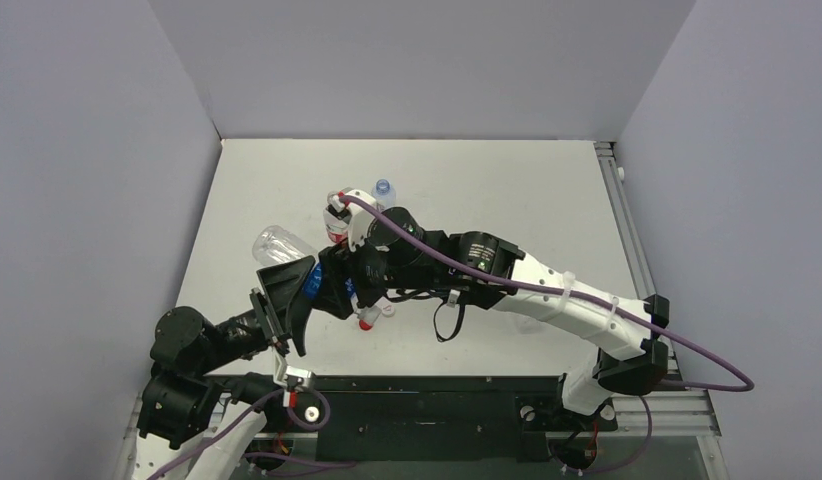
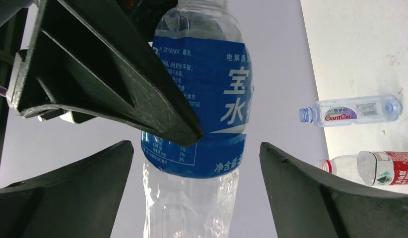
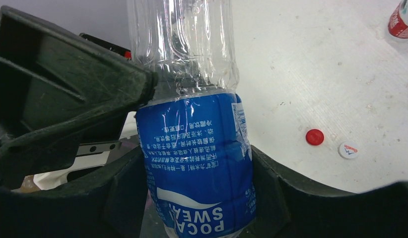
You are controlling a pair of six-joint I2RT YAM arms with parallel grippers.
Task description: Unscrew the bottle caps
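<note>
A clear bottle with a blue label (image 3: 199,173) is held off the table, its clear bottom end (image 1: 277,243) pointing far left. My right gripper (image 3: 197,196) is shut on its labelled part; it also shows in the top view (image 1: 339,285). My left gripper (image 2: 194,198) is open, its fingers (image 2: 68,188) standing wide on either side of the bottle's clear lower part (image 2: 187,198) without touching it. The bottle's cap end is hidden. A red cap (image 3: 314,136) and a white cap (image 3: 348,150) lie loose on the table. The blue cap and the other white cap are out of view.
A pale-labelled bottle with an open neck (image 2: 348,111) and a red-labelled bottle (image 2: 375,168) are on the table beyond the grippers; they also show in the top view (image 1: 384,190) (image 1: 336,218). Grey walls enclose the white table (image 1: 507,190) on three sides.
</note>
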